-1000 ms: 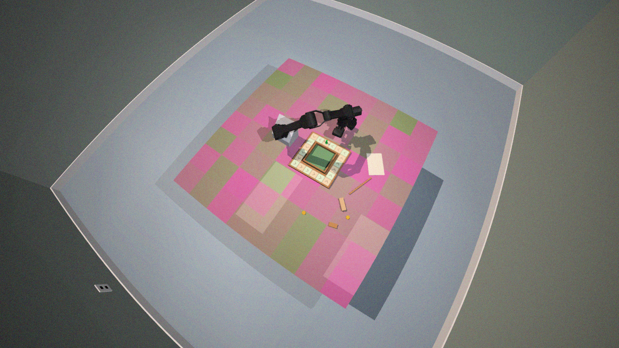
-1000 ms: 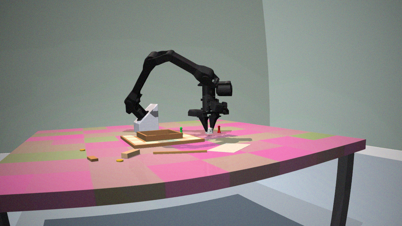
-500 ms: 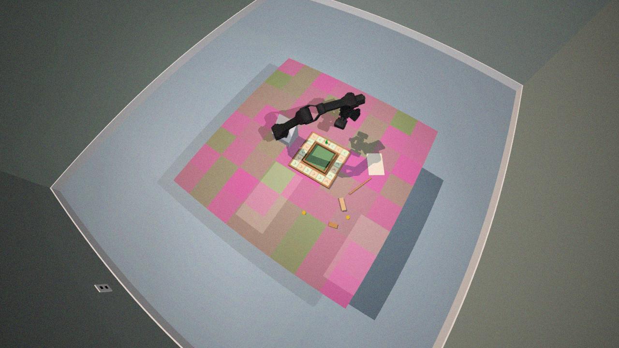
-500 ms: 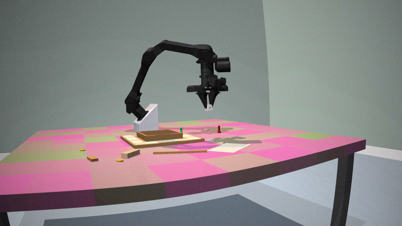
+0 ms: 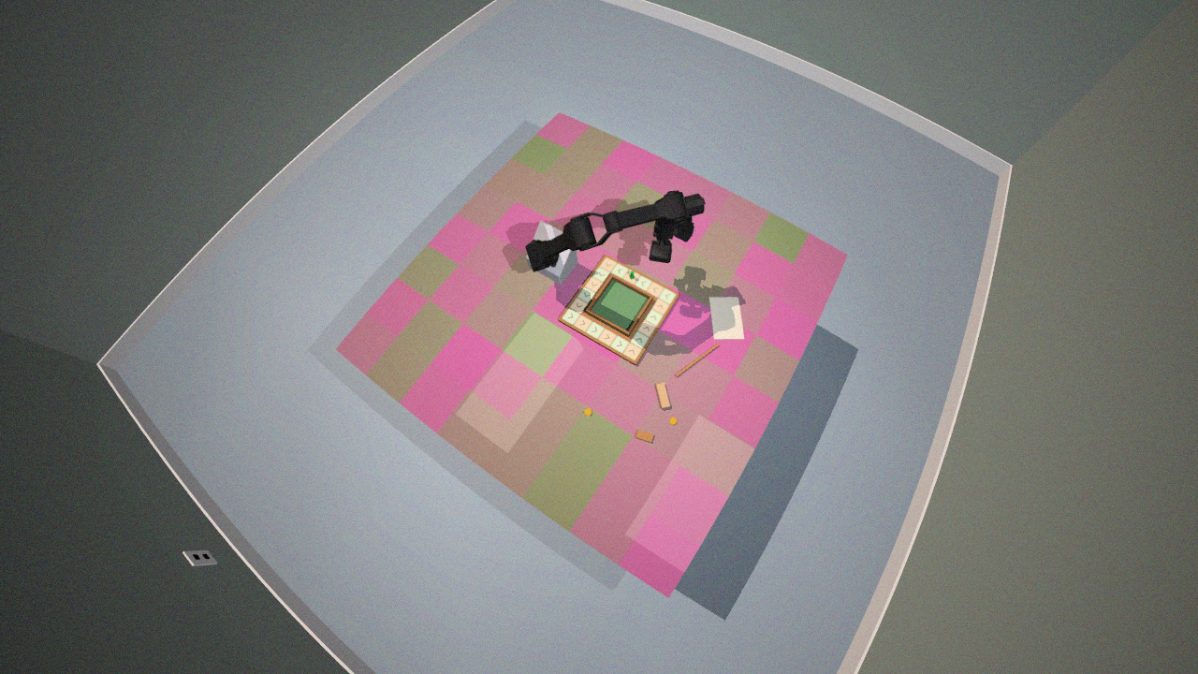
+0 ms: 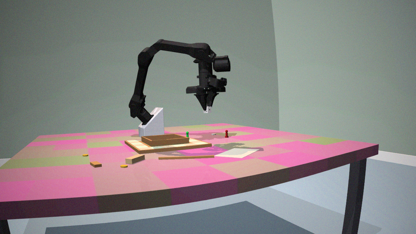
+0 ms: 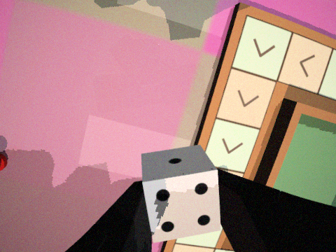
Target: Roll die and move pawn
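Note:
My gripper [image 6: 207,109] [image 7: 177,185] is shut on the white die [image 6: 209,109] [image 7: 185,210] and holds it well above the table, to the right of the board in the exterior view. In the wrist view one die face shows four pips and another shows one. The die is hidden in the top view. The board [image 6: 174,148] [image 7: 222,84] has a ring of arrow squares around the tray [image 5: 623,303] [image 6: 165,141] [image 7: 308,157], whose floor is green. The green pawn [image 5: 632,274] [image 6: 187,134] stands on the ring, on the side nearer the arm in the top view.
A red pawn [image 6: 226,133] [image 7: 3,162] and a small white piece [image 6: 213,134] are off the board. A pale sheet [image 5: 737,329] [image 6: 237,152], a thin stick [image 5: 696,360] [image 6: 186,157], a tan block [image 5: 663,395] [image 6: 135,158], an orange block [image 5: 645,436] [image 6: 95,164] and two yellow discs lie around.

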`<state>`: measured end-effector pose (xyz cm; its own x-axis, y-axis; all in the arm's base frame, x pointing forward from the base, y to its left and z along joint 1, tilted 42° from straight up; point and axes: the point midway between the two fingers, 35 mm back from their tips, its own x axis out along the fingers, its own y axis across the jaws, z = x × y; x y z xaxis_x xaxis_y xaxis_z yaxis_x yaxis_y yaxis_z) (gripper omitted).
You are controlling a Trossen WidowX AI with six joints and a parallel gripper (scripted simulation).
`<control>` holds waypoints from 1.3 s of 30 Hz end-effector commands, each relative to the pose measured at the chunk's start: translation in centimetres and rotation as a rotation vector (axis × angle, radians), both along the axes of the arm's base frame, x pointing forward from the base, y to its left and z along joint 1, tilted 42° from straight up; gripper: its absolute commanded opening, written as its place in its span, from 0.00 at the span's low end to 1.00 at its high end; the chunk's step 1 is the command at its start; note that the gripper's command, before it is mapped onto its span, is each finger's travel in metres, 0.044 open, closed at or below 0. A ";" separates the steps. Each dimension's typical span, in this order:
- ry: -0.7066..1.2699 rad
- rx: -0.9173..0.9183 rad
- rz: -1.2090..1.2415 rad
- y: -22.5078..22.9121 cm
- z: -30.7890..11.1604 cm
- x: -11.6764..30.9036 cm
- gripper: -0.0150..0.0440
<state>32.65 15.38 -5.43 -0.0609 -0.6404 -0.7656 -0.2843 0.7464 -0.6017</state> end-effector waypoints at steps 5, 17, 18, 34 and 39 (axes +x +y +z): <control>0.131 0.007 0.152 -2.9 1.8 -0.1 0.25; 0.335 0.026 0.393 -7.5 4.6 -0.8 0.25; 0.351 0.029 0.410 -7.8 4.8 -1.0 0.25; 0.618 0.048 0.713 -13.5 7.6 -3.5 0.25; 0.706 0.048 0.811 -15.2 8.3 -4.5 0.25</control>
